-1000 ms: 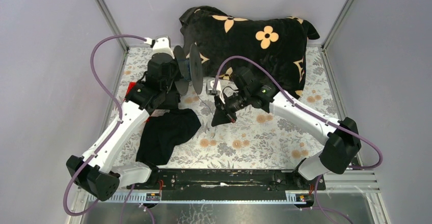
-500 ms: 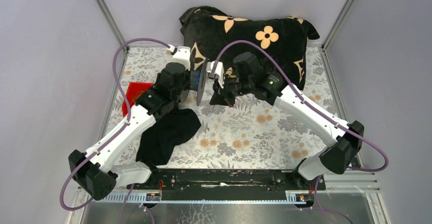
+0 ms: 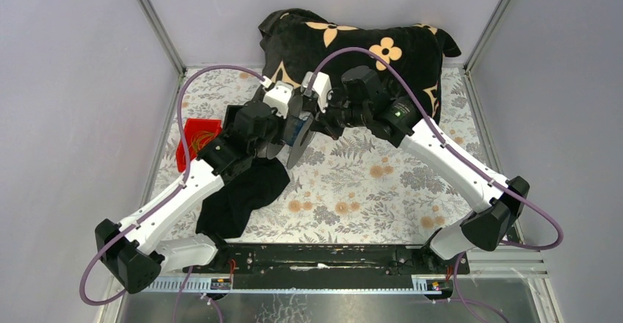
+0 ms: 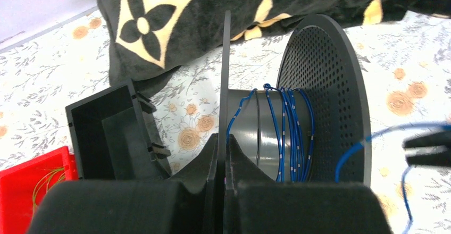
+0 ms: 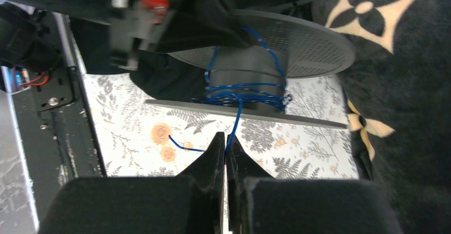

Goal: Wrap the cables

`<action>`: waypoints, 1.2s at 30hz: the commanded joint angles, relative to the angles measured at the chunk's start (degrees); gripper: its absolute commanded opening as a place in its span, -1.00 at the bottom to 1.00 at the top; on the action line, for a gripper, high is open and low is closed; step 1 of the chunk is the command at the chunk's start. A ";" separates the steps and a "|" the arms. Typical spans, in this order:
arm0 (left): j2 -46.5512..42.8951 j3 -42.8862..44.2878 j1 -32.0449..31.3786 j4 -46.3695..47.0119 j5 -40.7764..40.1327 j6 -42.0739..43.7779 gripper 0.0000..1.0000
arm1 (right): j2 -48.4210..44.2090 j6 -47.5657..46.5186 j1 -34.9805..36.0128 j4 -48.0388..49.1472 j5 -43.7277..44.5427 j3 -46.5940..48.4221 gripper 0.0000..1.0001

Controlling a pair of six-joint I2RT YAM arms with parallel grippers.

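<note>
A big black spool with two disc flanges has thin blue cables wound round its grey hub. My left gripper is shut on the thin edge of the near flange and holds the spool up above the flowered table. In the top view the spool sits between both wrists. My right gripper is shut on the blue cable, which runs in a slack curve from the hub to its jaws. A short loose tail sticks out to the left of the fingers.
A black pillow with cream flowers lies at the back. A black cloth is under the left arm. A red tray with orange-yellow wire stands at the left, next to a black open box.
The left arm has carried the spool rightward and nearer, uncovering the red tray. The right gripper has moved back and up against the spool, keeping hold of the cable.
</note>
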 commanded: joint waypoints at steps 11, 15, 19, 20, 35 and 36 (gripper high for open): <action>-3.42 -1.63 -1.20 3.75 7.98 3.84 -1.00 | -1.40 -5.23 -1.58 -0.39 7.63 2.59 -0.96; -3.93 -1.79 -1.29 2.93 10.53 4.59 -1.00 | -2.24 -9.14 -1.61 -0.90 9.23 2.37 -0.96; -4.33 -2.14 -1.29 2.39 13.54 5.33 -1.00 | -3.40 -15.14 -1.58 -1.61 9.93 0.92 -0.96; -4.27 -2.16 -1.29 2.22 14.04 5.54 -1.00 | -3.66 -16.33 -1.58 -1.81 10.36 0.69 -0.96; -4.04 -2.68 -1.46 1.01 19.27 7.20 -1.00 | -5.16 -30.63 -1.59 -5.18 13.10 -1.06 -0.95; -4.04 -2.70 -1.46 0.92 19.48 7.23 -1.00 | -4.89 -31.11 -1.56 -5.86 13.32 -0.60 -0.95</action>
